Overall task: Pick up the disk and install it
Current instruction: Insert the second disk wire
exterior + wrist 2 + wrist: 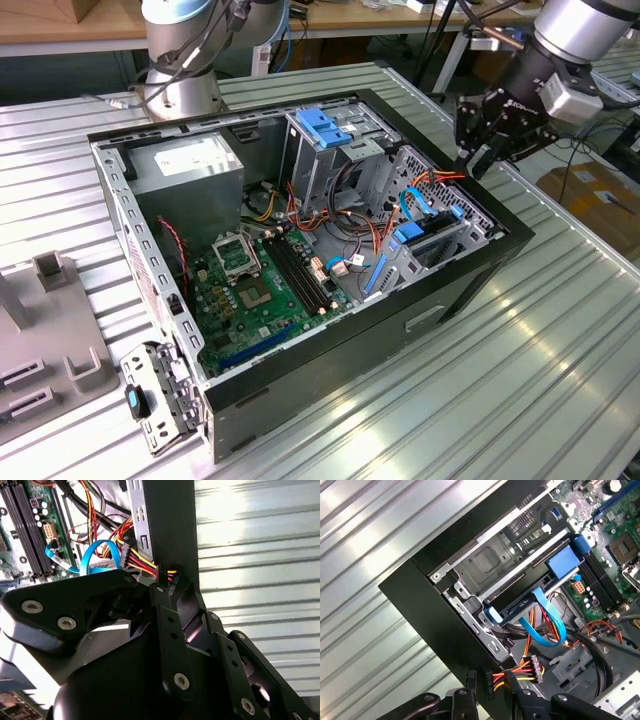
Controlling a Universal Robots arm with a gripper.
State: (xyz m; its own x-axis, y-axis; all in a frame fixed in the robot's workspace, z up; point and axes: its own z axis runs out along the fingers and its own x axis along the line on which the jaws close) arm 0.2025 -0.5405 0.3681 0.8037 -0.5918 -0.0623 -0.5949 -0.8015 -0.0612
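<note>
Right, open PC case [480,262] lies on its side on the ribbed metal table [520,380], w/ bare table all along the case's front edge and past its corner, so free room outside that wall. Inside it's tight: cables, drive cage [330,150], board all crowd close.

The disk [520,587] sits in the bay just inside the case's front wall, blue carrier frame showing at both ends, a blue flat cable [550,622] looping off it toward the board. Its label face is hidden; only an edge and grey bay plate above it can be made out. In the exterior view the disk [432,232] is partly masked by the bay metal.

Gripper [478,150] hangs just above the case's rim near the disk's bay, beside a red-yellow wire plug [520,672]. Fingers in sight in both wrist views; part open, w/ a small gap between them. Touches nothing visible.
</note>
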